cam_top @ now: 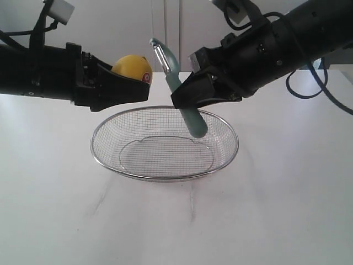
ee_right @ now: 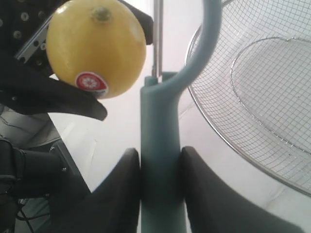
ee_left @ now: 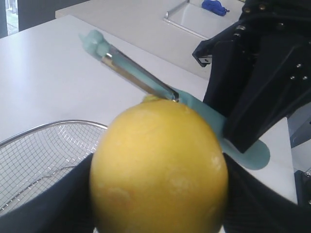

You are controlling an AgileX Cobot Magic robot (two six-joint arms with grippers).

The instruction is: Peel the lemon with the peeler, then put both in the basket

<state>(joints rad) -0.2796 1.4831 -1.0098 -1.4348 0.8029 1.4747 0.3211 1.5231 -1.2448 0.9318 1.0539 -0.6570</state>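
Observation:
The yellow lemon (cam_top: 132, 67) (ee_left: 160, 165) (ee_right: 96, 46), red sticker showing, is held in the air above the far left of the basket, with my left gripper (cam_top: 135, 83) shut on it. My right gripper (cam_top: 185, 94) (ee_right: 160, 160) is shut on the pale teal handle of the peeler (cam_top: 177, 91) (ee_right: 160, 145), which stands nearly upright with its metal blade (cam_top: 161, 55) (ee_left: 138, 77) at the top, just right of the lemon. In the left wrist view the blade's lower end overlaps the lemon, but does not touch it. The silver wire mesh basket (cam_top: 220, 160) (ee_right: 291, 150) sits on the white table below both grippers and holds nothing.
The white table (cam_top: 287, 210) spreads wide in front of and beside the basket. A white wall stands behind. A blue cable (cam_top: 309, 88) hangs off the right arm. A recessed white tray with a blue object (ee_left: 214, 6) shows far off in the left wrist view.

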